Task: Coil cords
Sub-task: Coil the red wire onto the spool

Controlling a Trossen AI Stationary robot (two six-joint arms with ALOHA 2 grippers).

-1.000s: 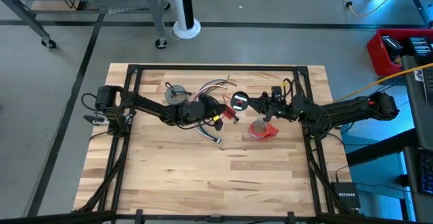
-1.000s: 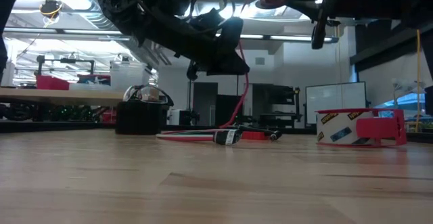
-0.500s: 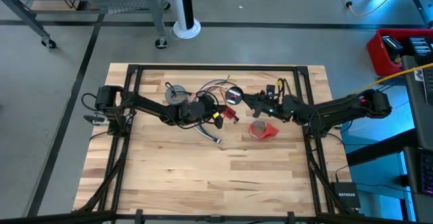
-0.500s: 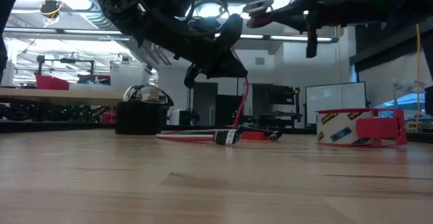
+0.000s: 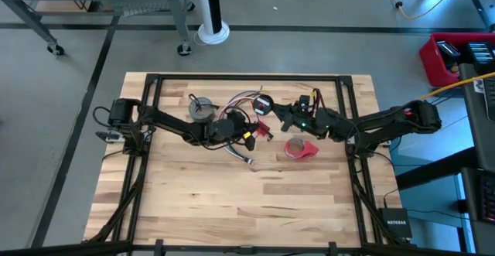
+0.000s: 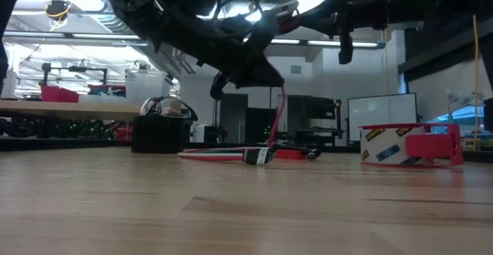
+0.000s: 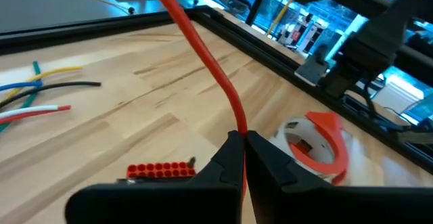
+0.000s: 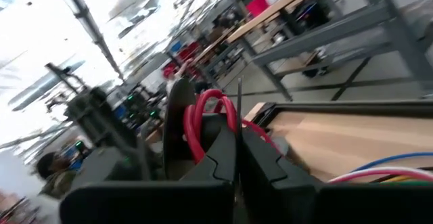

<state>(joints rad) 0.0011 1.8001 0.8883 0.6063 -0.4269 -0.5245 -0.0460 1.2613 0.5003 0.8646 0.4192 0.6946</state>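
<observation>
Left end effector (image 7: 242, 158): clamped on red wire (image 7: 203, 51); wrist and low views show this.
Right end effector (image 8: 238, 158): clamped on black-and-red coil (image 8: 203, 119), raised.

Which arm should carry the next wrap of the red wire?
Probably the right: its gripper holds the red loops raised and free to travel, while the left gripper pinches the red wire low above the table as an anchor.

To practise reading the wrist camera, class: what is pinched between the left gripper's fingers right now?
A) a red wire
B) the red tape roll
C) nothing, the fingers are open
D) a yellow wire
A: the left gripper is shut on the red wire; the tape roll lies apart on the table.
</observation>
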